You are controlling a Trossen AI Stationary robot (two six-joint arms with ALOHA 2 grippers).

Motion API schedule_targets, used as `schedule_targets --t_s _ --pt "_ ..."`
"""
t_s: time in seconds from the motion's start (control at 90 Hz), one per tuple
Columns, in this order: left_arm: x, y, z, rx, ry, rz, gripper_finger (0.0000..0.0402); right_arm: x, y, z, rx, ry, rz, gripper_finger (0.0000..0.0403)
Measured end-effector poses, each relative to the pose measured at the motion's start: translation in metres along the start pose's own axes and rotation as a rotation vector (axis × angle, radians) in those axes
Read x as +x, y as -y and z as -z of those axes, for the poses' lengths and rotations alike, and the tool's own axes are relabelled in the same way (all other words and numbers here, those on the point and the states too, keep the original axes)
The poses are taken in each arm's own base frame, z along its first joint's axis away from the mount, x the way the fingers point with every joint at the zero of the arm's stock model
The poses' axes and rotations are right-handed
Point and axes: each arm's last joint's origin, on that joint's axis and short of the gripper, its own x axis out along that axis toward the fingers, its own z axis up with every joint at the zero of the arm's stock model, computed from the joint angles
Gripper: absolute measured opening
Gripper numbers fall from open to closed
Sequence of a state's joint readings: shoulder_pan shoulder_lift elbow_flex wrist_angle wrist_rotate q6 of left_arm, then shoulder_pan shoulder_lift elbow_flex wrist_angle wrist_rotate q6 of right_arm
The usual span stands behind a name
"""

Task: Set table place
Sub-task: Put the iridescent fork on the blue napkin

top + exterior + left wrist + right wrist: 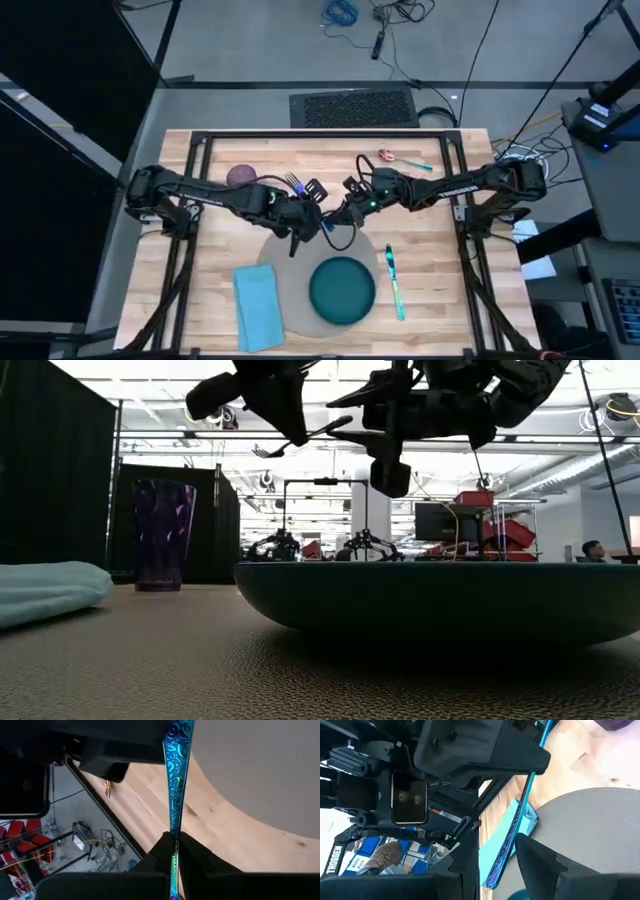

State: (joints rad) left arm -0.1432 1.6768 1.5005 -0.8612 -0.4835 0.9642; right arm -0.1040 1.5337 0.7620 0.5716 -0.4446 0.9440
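A fork [292,183] with a shimmering blue handle [176,785] hangs in the air over the table's middle, far of the round grey placemat [292,300]. A dark teal plate [342,288] rests on the placemat. My left gripper [308,208] is shut on the fork. My right gripper [335,215] faces it and is open. Its fingers [540,862] stand on either side of the handle's free end [502,855]; I cannot tell whether they touch it. My left gripper pinches the fork's handle [174,847] between its two fingers. The handle runs on ahead of the fingers toward my right gripper, and the tines [292,183] stick out the other way, toward the far edge. The fork is lifted clear of the table.
A light blue napkin [258,305] lies left of the placemat. A second teal utensil [395,285] lies on the wood right of the plate. A purple cup [240,176] stands far left, and a spoon with a copper-coloured bowl and a teal handle lies near the far edge.
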Motion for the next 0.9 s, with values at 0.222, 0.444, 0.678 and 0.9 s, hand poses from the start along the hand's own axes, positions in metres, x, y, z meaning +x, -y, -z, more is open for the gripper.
schedule_targets --t_s 0.222,0.444,0.678,0.9 --pt "0.0005 -0.0022 -0.0003 0.001 0.003 -0.019 0.0 0.0005 0.0037 0.0026 0.002 -0.018 0.036 0.0116" --pt "0.0004 -0.0017 -0.0004 0.004 0.002 -0.016 0.0 0.0005 0.0047 0.003 -0.091 -0.017 0.05 0.0065" --pt "0.0003 -0.0019 -0.0007 0.01 0.003 -0.02 0.0 0.0006 0.0083 0.0055 -0.133 -0.029 0.088 0.0003" --pt "-0.0005 -0.0067 -0.005 -0.012 0.026 -0.08 0.0012 0.0005 0.0087 0.0062 -0.175 -0.033 0.097 0.0001"
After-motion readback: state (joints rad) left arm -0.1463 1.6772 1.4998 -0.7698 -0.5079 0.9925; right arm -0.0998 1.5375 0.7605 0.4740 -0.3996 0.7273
